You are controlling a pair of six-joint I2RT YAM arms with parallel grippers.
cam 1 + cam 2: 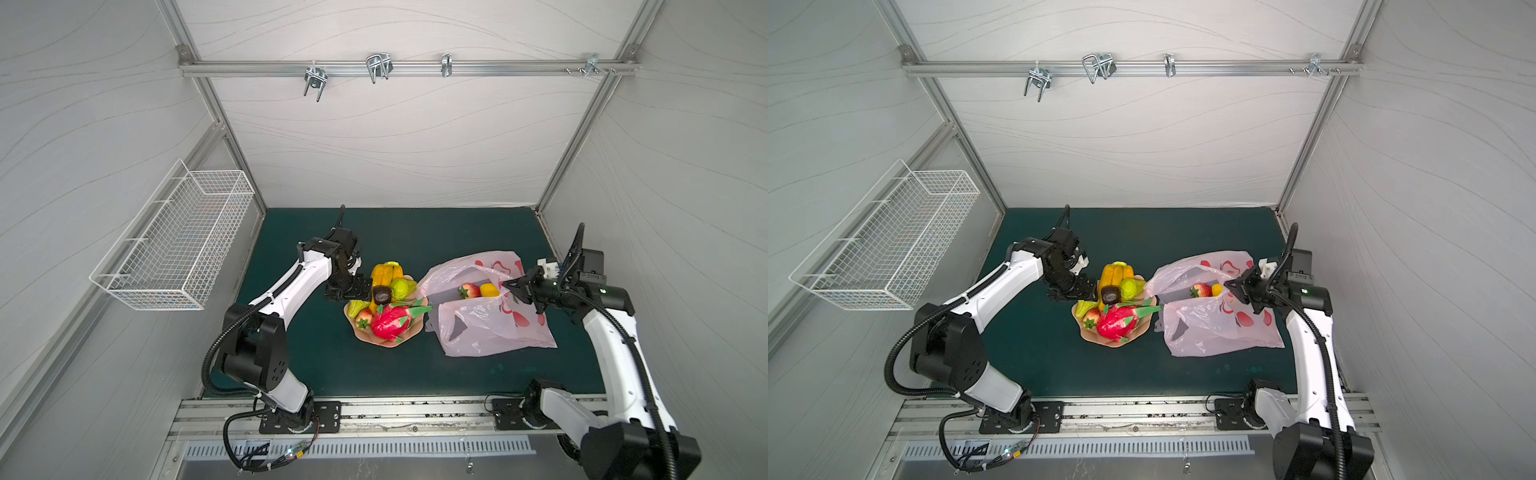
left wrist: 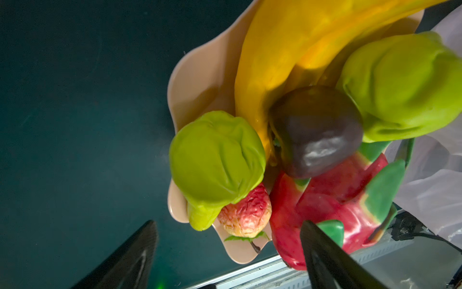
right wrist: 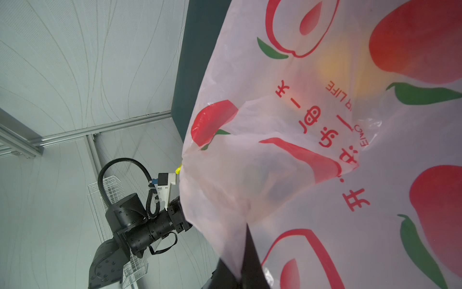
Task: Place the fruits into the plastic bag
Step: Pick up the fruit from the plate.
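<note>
Top views overhead, near-identical — wrist views close: plate (image 2: 200,75), plastic bag (image 3: 300,175).

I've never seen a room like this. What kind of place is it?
Probably a robot test booth: a left arm and right arm bolted to a metal rail, plain white walls, and toy fruit on a plate beside a plastic bag.

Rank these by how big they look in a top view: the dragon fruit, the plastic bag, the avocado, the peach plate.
1. plastic bag, clearly largest
2. plate, though fruit covers much of it
3. dragon fruit
4. avocado, smallest

All sit at about the same distance from the camera, so nearness hardly skews this.
</note>
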